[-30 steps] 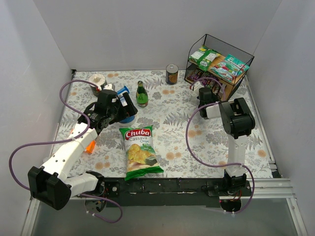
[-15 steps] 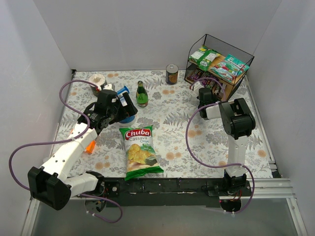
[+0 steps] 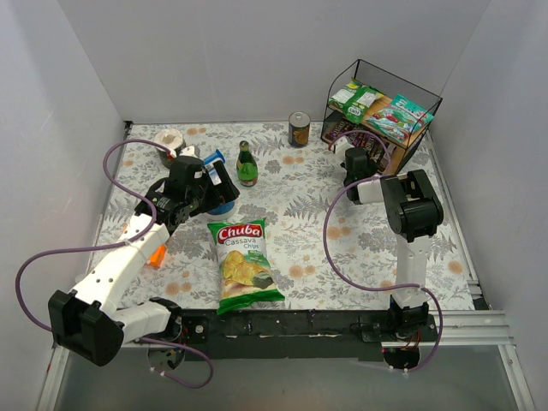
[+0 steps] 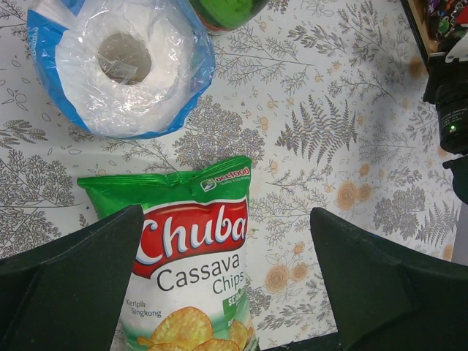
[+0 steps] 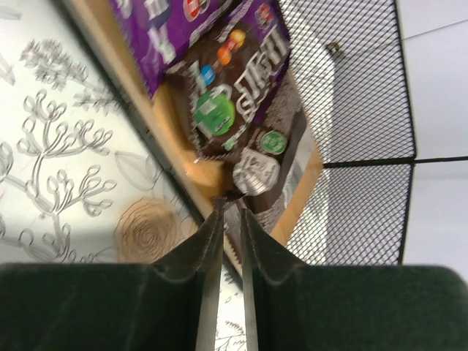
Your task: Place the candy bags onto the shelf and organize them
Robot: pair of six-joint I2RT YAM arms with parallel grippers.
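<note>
right gripper (image 5: 230, 208): narrow slit, tips at the M&M's packet (image 5: 234, 102) corner, likely squaring it on the shelf (image 5: 201, 172) board; pinch unclear
left gripper (image 4: 227, 212): wide, parked above the Chuba bag (image 4: 190, 292)

1 shelf (image 5: 196, 172), 1 chips bag (image 3: 242, 261), 1 btl (image 3: 247, 164) (1 can (image 3: 299, 129)).

- Top cam: bright, even light from above; I see faint soft shadows on table (image 3: 300, 184).
- L wrist cam: sharp; left fingers (image 4: 73, 278) dark.
- R wrist cam: candy bags (image 5: 227, 95) blurry, right fingers (image 5: 197, 247) out of focus.
</note>
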